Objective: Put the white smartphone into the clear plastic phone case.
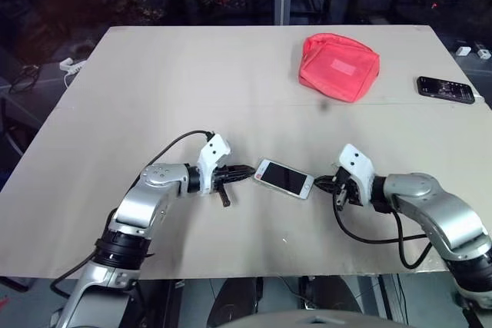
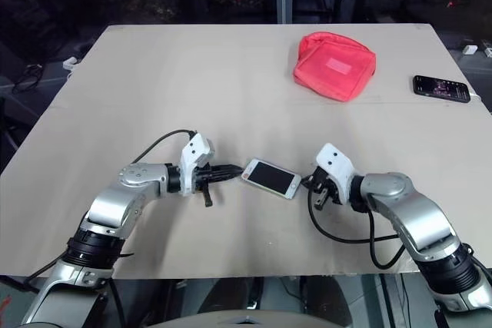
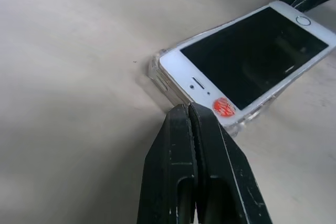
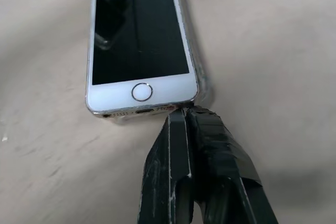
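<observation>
Pouch: a red fabric pouch [image 1: 339, 67] lies on the table [image 1: 169, 90] far beyond both grippers, toward the far edge and nearer the right arm's side; well apart from the phone between them.
Black phone: an all-black phone [image 1: 445, 89] lies flat near the table's right edge, beyond the right gripper and to the right of the pouch, apart from it.
Cables: a dark cable loops from each wrist down onto the table beside its own arm; neither crosses the gap between the grippers.
In the way: the stretch of table between the two grippers carries the white phone alone.
White phone: the white phone [image 1: 284, 178] lies screen up between the two grippers, its long axis running roughly from one to the other. Its earpiece end, with a small red sticker [image 3: 224, 107] on the bezel, faces the left gripper; its home-button end faces the right gripper.
Clear case: the clear case [image 3: 157, 65] shows as a glossy rim around the phone's earpiece end and side edges; the phone sits in it, slightly raised at that corner in the left wrist view.
Left gripper: the left gripper [image 1: 247, 169] has its two black fingers pressed together, holding nothing; the tips are at the phone's earpiece end, touching or just short of the case corner, I cannot tell which.
Right gripper: the right gripper [image 1: 320, 183] also has its fingers together with nothing between them; the tips meet the phone's bottom edge just beside the charging port.
</observation>
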`<state>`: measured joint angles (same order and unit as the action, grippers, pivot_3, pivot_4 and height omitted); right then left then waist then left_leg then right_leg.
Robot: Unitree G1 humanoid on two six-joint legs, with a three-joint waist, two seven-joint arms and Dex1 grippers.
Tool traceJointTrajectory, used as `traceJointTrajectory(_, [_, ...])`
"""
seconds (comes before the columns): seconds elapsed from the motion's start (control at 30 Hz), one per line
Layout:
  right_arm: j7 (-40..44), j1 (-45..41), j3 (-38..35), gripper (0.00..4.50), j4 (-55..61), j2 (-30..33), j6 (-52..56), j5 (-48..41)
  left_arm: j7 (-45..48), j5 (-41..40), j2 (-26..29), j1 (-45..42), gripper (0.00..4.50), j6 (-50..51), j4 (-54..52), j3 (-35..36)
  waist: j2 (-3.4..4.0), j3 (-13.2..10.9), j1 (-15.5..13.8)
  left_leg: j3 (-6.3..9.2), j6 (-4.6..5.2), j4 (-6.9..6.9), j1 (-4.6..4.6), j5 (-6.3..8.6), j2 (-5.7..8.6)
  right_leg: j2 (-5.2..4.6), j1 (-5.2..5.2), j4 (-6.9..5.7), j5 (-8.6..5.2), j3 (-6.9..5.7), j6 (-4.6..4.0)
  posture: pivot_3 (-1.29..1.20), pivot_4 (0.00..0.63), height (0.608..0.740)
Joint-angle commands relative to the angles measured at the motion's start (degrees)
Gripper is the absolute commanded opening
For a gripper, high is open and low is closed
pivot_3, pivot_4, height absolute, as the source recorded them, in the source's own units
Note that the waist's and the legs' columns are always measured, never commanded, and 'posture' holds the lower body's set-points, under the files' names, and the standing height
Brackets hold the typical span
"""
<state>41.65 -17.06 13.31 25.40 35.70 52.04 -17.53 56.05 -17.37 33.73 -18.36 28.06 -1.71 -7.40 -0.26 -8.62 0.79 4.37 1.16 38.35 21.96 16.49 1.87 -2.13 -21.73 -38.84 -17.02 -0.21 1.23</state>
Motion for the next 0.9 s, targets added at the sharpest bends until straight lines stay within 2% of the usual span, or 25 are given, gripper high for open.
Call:
traceJointTrajectory(0.03, [0.9, -3.1, 2.1, 0.00, -0.7, -1.6, -3.7, 0.4, 0.1, 0.6, -0.7, 0.0, 0.04, 0.4, -0.1, -1.6, 0.00, 0.0, 0.1, -0.01, 0.00, -0.01, -0.02, 0.00, 0.00, 0.01, 0.00, -0.02, 0.00, 0.01, 0.00, 0.00, 0.150, 0.740])
traceJointTrajectory(0.1, [0.9, -3.7, 2.4, 0.00, -1.8, -1.7, -4.6, 1.2, 0.0, 0.0, -0.8, 0.2, 0.04, 1.0, -0.5, -0.9, 0.00, 0.0, 0.1, -0.01, -0.01, -0.02, -0.03, -0.01, -0.02, 0.03, -0.01, -0.04, 0.00, 0.02, 0.00, 0.00, 0.150, 0.740])
traceJointTrajectory(0.27, [1.2, -1.3, 0.2, 0.00, -1.4, 1.8, -5.6, 2.5, 4.7, -8.6, 2.4, 0.4, 0.04, 7.3, -4.9, 5.3, -0.03, 0.0, 0.1, -0.01, -0.01, 0.00, 0.04, -0.01, -0.02, 0.03, -0.04, -0.01, 0.00, 0.03, 0.00, 0.00, 0.150, 0.740])
traceJointTrajectory(0.37, [0.7, 0.0, -1.8, 0.00, -0.2, 3.0, -5.4, 1.7, 6.4, -10.5, 3.5, -0.7, 0.04, 9.3, -7.0, 4.3, -0.03, -0.1, -0.2, -0.01, -0.03, 0.00, 0.15, -0.01, -0.02, 0.00, -0.12, 0.03, 0.00, 0.01, 0.00, 0.00, 0.150, 0.740])
traceJointTrajectory(0.5, [0.1, 0.6, -3.7, 0.00, 1.2, 2.8, -4.3, 0.3, 4.7, -5.9, 1.4, -3.9, 0.04, 6.5, -4.6, -0.6, -0.03, -0.1, -0.5, -0.01, -0.03, 0.02, 0.14, -0.01, 0.00, -0.02, -0.09, 0.03, 0.00, -0.01, 0.00, 0.00, 0.150, 0.740])
traceJointTrajectory(0.6, [0.2, 1.5, -5.1, 0.00, 3.5, 3.4, -3.2, -1.0, 3.7, 0.5, 0.9, -6.7, 0.04, 3.4, -0.9, -6.1, -0.06, -0.1, -0.3, -0.01, -0.02, 0.02, 0.14, -0.01, 0.00, 0.00, -0.09, 0.02, 0.00, 0.00, 0.00, 0.00, 0.150, 0.740])
traceJointTrajectory(0.73, [0.9, 2.6, -8.9, 0.00, 8.8, 4.1, 0.0, -5.5, 5.2, 5.2, 2.5, -9.7, 0.04, 7.4, 2.6, -12.8, -0.07, -0.1, -0.1, -0.01, -0.02, 0.00, 0.14, -0.01, 0.00, 0.03, -0.09, 0.02, 0.00, 0.00, 0.00, 0.00, 0.150, 0.740])
traceJointTrajectory(0.9, [-1.1, 2.0, -9.5, 0.00, 11.6, 3.5, 2.1, -7.3, 5.7, 5.3, 3.1, -9.6, 0.04, 6.8, 3.1, -12.6, -0.05, -0.1, 0.0, -0.04, 0.11, -0.01, -0.04, 0.06, 0.00, 0.04, 0.04, 0.00, -0.01, 0.05, 0.01, 0.00, 0.150, 0.740])
